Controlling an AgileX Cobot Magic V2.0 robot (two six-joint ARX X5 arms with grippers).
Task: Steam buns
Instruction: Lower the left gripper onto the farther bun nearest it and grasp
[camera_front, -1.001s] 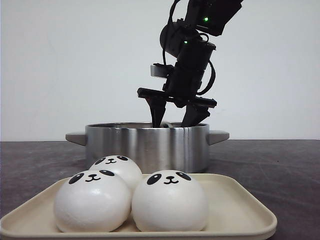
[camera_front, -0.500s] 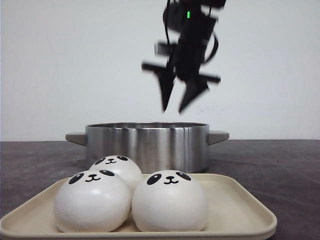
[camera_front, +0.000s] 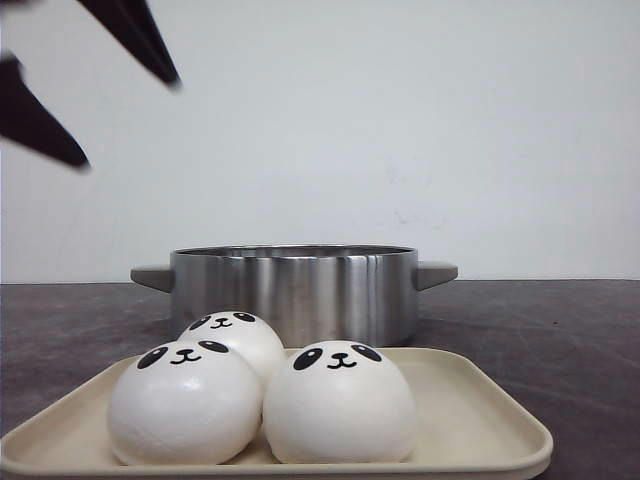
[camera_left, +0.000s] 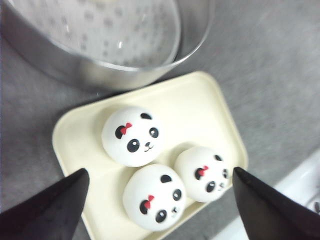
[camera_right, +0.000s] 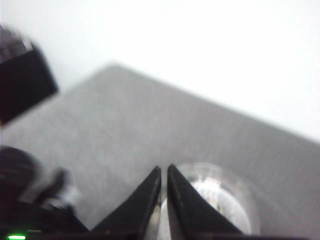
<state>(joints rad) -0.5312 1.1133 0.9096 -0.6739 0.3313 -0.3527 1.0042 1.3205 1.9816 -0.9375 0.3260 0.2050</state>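
The right claw (camera_right: 164, 172) that hung above the steel pot (camera_front: 293, 290) half a second ago has left the front view; its fingers now sit nearly together. The left claw (camera_front: 125, 120) has come in high at the left, fingers wide apart, empty. Three panda buns (camera_front: 338, 402) remain on the cream tray (camera_front: 480, 415) on the worktop (camera_front: 560, 330).

Right gripper (camera_right: 164, 200) fingers nearly closed, tips at 6 o'clock over a blurred round steel pot (camera_right: 220, 200); grey table (camera_right: 125, 125) beyond.
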